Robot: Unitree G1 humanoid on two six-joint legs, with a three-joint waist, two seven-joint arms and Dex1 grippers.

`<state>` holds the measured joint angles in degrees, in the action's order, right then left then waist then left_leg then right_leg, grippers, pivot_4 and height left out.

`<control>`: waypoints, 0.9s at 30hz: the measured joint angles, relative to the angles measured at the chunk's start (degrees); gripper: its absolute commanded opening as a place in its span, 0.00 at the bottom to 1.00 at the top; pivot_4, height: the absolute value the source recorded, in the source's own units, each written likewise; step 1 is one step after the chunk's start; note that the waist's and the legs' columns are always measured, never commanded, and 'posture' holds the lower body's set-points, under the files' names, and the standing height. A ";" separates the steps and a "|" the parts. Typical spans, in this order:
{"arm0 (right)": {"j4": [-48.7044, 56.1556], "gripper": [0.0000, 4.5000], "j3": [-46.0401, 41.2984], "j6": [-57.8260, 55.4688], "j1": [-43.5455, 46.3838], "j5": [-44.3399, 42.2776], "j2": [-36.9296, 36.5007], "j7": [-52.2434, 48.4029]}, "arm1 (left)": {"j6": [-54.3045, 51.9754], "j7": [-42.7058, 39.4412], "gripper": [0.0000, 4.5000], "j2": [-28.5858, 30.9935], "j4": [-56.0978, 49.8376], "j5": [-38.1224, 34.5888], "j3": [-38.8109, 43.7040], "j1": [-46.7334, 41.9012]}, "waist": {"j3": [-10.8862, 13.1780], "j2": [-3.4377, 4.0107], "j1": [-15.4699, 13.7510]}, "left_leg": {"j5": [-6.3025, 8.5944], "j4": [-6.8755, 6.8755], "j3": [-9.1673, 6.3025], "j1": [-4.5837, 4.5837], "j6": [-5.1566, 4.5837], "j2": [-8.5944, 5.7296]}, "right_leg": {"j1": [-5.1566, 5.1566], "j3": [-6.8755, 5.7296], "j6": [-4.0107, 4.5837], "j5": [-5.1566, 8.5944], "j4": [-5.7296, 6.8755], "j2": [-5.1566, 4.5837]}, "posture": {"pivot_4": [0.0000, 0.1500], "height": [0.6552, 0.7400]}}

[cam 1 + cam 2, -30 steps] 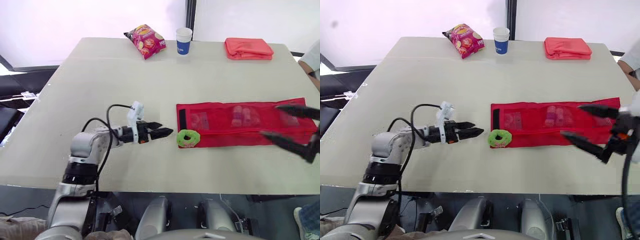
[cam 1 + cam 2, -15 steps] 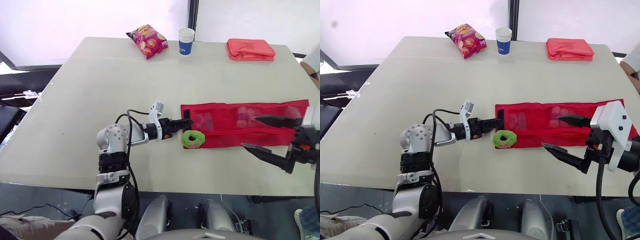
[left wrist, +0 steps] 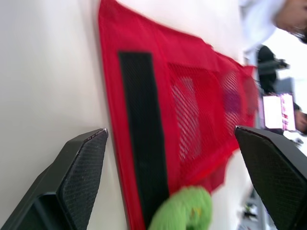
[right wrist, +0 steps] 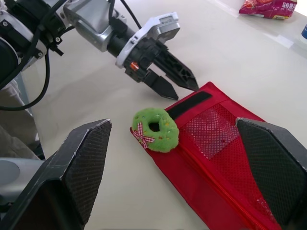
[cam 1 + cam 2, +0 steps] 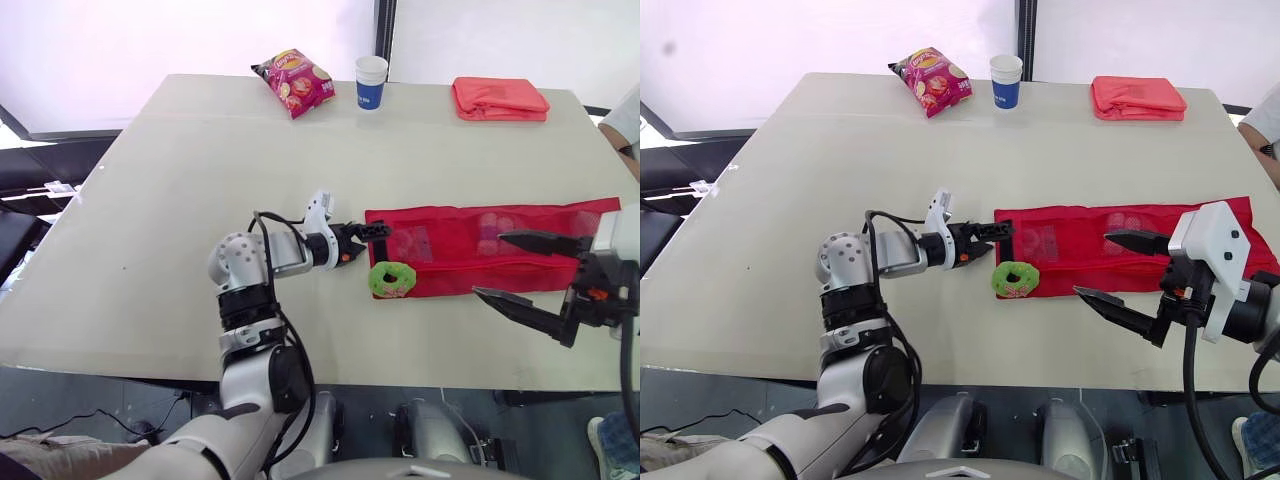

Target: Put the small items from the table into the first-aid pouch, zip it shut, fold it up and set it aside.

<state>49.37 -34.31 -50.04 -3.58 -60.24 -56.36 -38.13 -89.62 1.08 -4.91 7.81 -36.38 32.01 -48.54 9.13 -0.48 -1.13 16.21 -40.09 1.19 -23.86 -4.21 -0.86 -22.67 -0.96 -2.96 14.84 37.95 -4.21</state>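
Well behind pouch [image 5: 450,250] sit chip bag [image 5: 292,81], paper cup [image 5: 370,82], folded cloth [image 5: 499,99]

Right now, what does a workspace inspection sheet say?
Surface: beige table.
Job's things: red pouch unfolded flat, items in its mesh pockets; green ring toy resting on its near left corner.
Clutter: snack bag, paper cup, folded red cloth along the far edge.
Grippers: left gripper open at the pouch's left end; right gripper open by its right end.
Cables: black cable looped at the left wrist.
Surroundings: person's sleeve at the right edge.

Unfolded red pouch [image 5: 450,245], green plush ring [image 5: 390,279] overlapping its edge
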 measured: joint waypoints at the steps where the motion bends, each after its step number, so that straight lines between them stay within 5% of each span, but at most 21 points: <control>1: 0.05 0.98 0.11 0.16 0.07 -0.01 0.00 0.16 | -0.11 0.57 1.00 -0.26 -0.03 0.49 -0.02 -0.38 | 0.00 0.00 0.03 | 0.00 0.00 0.00 0.00 0.00 0.00 | 0.00 0.00 0.00 0.00 0.00 0.04 | 1.00 0.99; 8: 0.09 0.98 0.18 0.71 0.20 -0.56 0.00 1.34 | -0.42 0.05 1.00 -2.22 1.80 1.04 1.89 -1.26 | -0.01 0.01 -0.13 | -0.01 0.00 0.01 0.01 0.02 -0.02 | 0.01 -0.01 0.00 0.00 -0.01 0.04 | 1.00 0.99; 18: 0.10 0.98 0.43 1.15 0.11 -0.86 -0.09 2.04 | -2.56 -2.75 1.00 -2.68 8.45 -7.69 9.27 -1.85 | 0.04 -0.06 -0.23 | -0.01 0.00 0.01 0.00 0.04 -0.03 | 0.00 -0.03 -0.01 0.00 -0.02 0.04 | 1.00 0.99; 21: 0.12 1.00 1.36 1.25 0.15 -1.15 -0.20 2.32 | -2.55 -3.45 0.84 -2.06 8.35 -9.31 7.66 -1.34 | 0.04 -0.06 -0.20 | -0.02 0.00 0.01 0.00 0.06 -0.03 | 0.00 -0.03 -0.01 0.00 -0.02 0.04 | 1.00 0.99; 27: -0.11 1.00 8.54 1.22 3.54 -1.41 -0.20 4.32 | -2.60 -5.10 0.27 -1.40 7.92 -10.00 2.79 2.10 | 0.04 -0.06 0.11 | -0.05 0.01 -0.01 0.02 0.12 -0.02 | -0.02 -0.03 -0.01 0.00 0.00 0.04 | 1.00 0.99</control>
<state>49.26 -25.77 -48.83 -0.04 -61.65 -56.55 -33.81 -92.22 -4.02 -6.31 15.73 -46.38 34.80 -46.44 9.16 -0.53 -1.02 16.16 -40.09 1.18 -23.85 -4.08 -0.88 -22.69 -0.99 -2.97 14.85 37.95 -4.17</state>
